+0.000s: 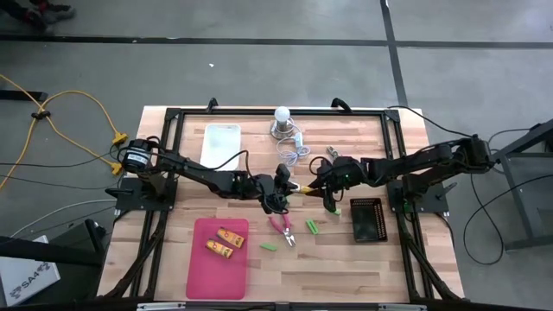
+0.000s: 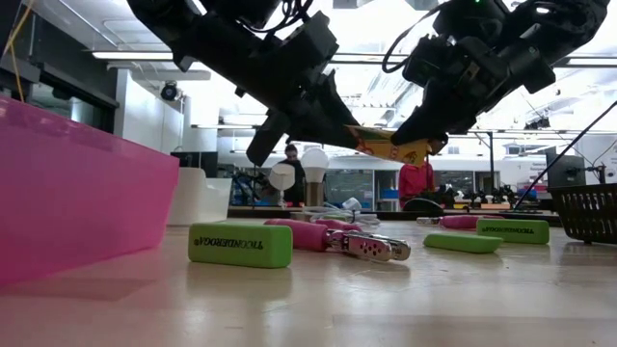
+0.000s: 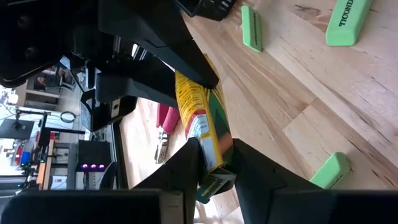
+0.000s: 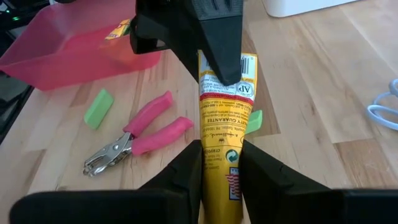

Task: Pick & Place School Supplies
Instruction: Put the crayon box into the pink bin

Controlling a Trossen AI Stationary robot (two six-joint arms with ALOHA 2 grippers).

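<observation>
A yellow oblong box (image 1: pixel 300 187) hangs in the air between my two grippers over the middle of the table. My left gripper (image 1: pixel 285 188) is shut on one end and my right gripper (image 1: pixel 320 187) on the other. Two more yellow boxes (image 1: pixel 222 241) lie in the pink tray (image 1: pixel 216 272). Green erasers (image 1: pixel 312 227) lie flat on the wood, one (image 2: pixel 240 244) close in the low view. A pink-handled punch tool (image 1: pixel 283 228) lies beside them; a second one (image 2: pixel 461 222) shows farther back in the low view. My left gripper (image 3: pixel 214 152) pinches the box's near end (image 3: pixel 210 140) between its two fingers, lying along the box and coming from the table's left. The box is lifted clear (image 2: pixel 388 146). My right gripper (image 4: pixel 221 152) pinches the box's other end (image 4: pixel 217 134) between both fingers, coming from the table's right along its length. The box is roughly level above the table.
A black mesh basket (image 1: pixel 366 219) stands right of the grippers, a white tray (image 1: pixel 220 143) at the far left. A white bulb with a coiled cord (image 1: pixel 283 119) stands at the far edge. A person shows in the room behind (image 2: pixel 292 169).
</observation>
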